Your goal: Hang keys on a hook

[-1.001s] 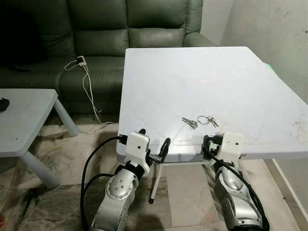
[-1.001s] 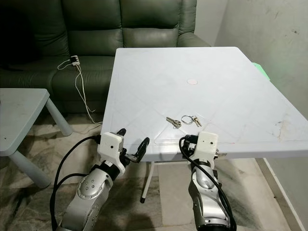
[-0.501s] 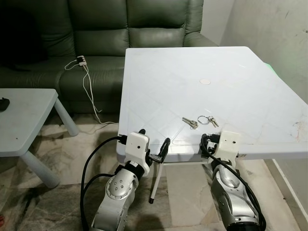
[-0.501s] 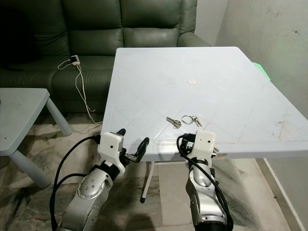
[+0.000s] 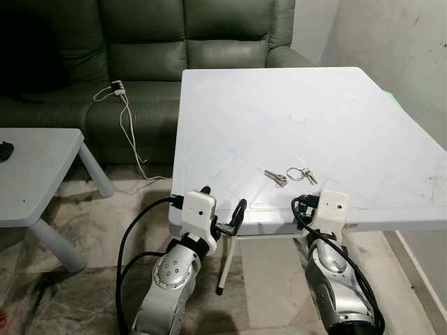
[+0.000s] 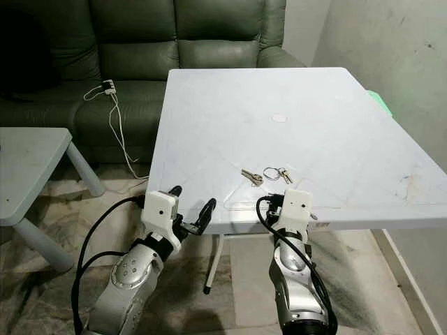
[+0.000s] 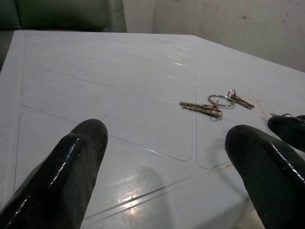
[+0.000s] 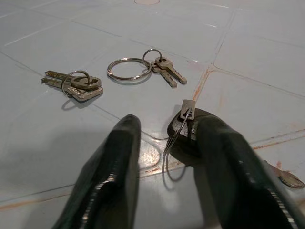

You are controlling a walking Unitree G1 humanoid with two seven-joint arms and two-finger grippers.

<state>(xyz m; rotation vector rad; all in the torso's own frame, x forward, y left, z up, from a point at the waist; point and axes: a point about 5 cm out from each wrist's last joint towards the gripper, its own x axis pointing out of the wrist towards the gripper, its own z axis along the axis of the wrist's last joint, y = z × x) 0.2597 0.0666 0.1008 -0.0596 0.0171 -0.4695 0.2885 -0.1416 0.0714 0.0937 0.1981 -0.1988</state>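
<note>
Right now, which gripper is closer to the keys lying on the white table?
Right. The right gripper sits at the table edge just before the keys; the left gripper hangs further off, beside the near corner.

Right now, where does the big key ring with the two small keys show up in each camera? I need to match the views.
Left eye: key ring near the table's front edge, just ahead of the right end effector.
Right eye: same spot, right of the paired keys.
Left wrist: middle right, past the open fingers.
Right wrist: upper centre, beyond the fingertips.
Shared landmark: the round mark farther up the tabletop.
</note>
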